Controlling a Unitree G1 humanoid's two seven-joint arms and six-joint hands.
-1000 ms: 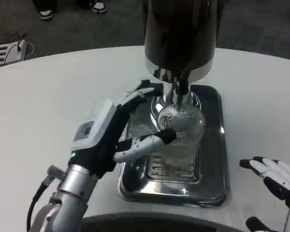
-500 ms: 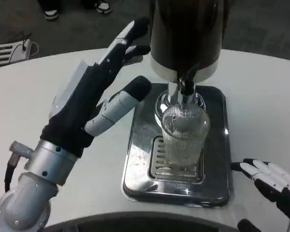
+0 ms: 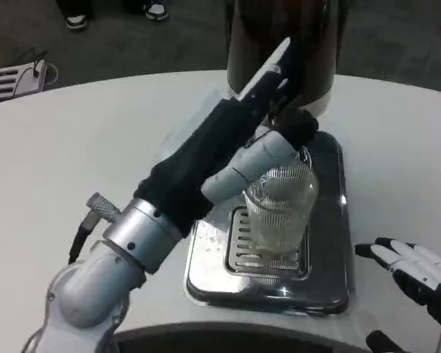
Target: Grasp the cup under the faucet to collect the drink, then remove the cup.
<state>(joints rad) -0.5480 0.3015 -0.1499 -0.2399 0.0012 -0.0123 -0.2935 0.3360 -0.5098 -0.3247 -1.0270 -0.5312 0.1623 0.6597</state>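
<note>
We see the left hand [image 3: 239, 129] up high, reaching toward the big dark drink machine [image 3: 283, 48]. Its fingers [image 3: 279, 62] point up along the front of the machine, and its thumb sticks out over the top of the cup [image 3: 278, 209]. We cannot tell if the fingers press on anything there. The hand is not holding the cup.

The cup is clear glass with thin lines down its sides. It stands upright on the grate in the shiny metal tray [image 3: 323, 265], right under the faucet. We cannot tell if there is any drink inside it. The tray sits on the white table [image 3: 66, 154], and we see a few small wet drops on its left side.

The right hand [image 3: 419, 276] hovers in the air near the right edge of the table, well apart from the tray. Its fingers are spread and it holds nothing.
</note>
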